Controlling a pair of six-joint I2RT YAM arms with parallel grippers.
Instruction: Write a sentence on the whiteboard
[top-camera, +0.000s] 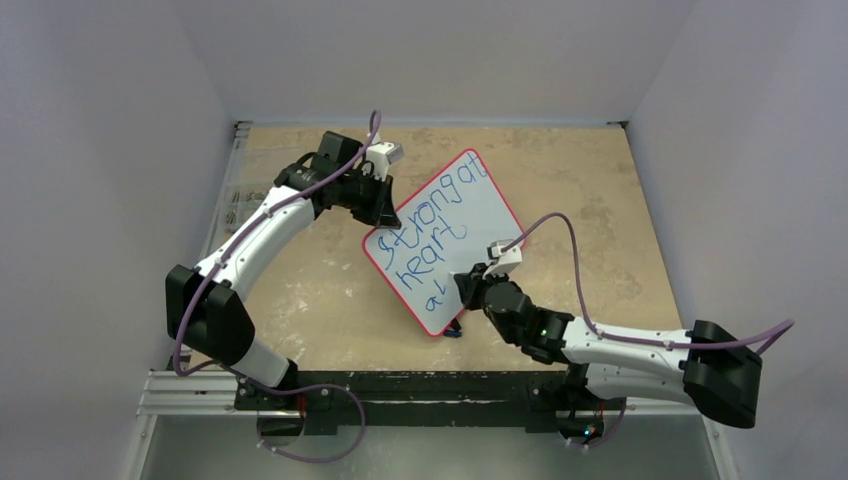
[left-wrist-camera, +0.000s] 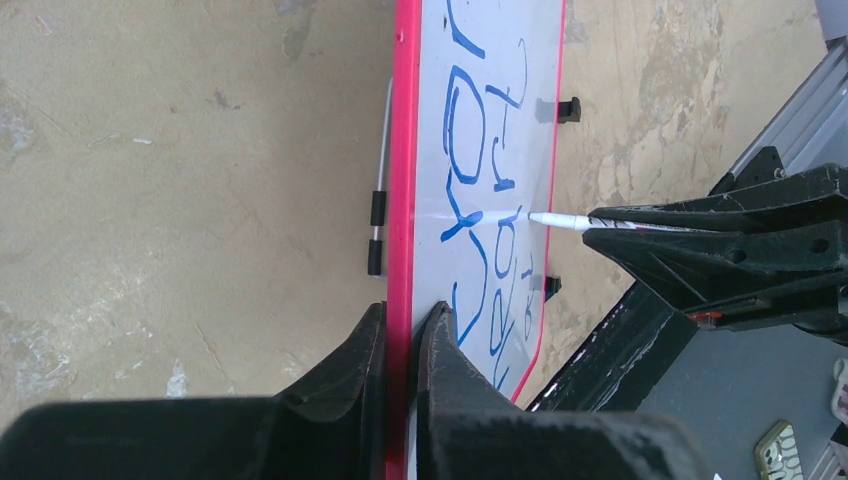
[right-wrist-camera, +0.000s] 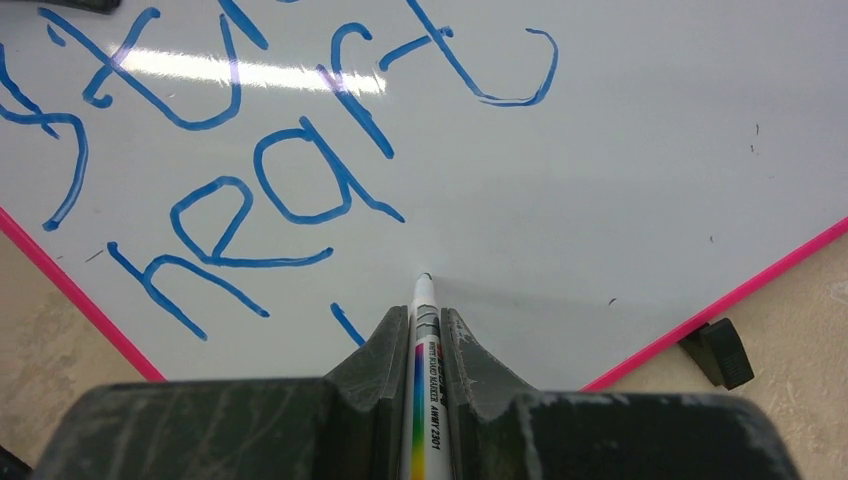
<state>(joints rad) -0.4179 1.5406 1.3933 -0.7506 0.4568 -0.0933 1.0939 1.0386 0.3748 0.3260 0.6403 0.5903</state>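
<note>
The whiteboard (top-camera: 480, 215), white with a red-pink frame, stands tilted on the table. Blue marker letters (top-camera: 425, 235) on it read "strong at heart", with a short third line begun below. My left gripper (top-camera: 383, 208) is shut on the board's top-left edge; in the left wrist view the jaws (left-wrist-camera: 405, 320) clamp the red frame (left-wrist-camera: 404, 150). My right gripper (top-camera: 466, 285) is shut on a white marker (right-wrist-camera: 425, 400). The marker's tip (right-wrist-camera: 424, 278) touches the board (right-wrist-camera: 620, 150) below "heart" (right-wrist-camera: 250, 215). It also shows in the left wrist view (left-wrist-camera: 560, 221).
The tan tabletop (top-camera: 590, 190) lies around the board. One black board foot (right-wrist-camera: 718, 352) rests on the table by the lower frame edge. A metal wire stand (left-wrist-camera: 378, 200) runs behind the board. The aluminium rail (top-camera: 400, 385) with the arm bases runs along the near edge.
</note>
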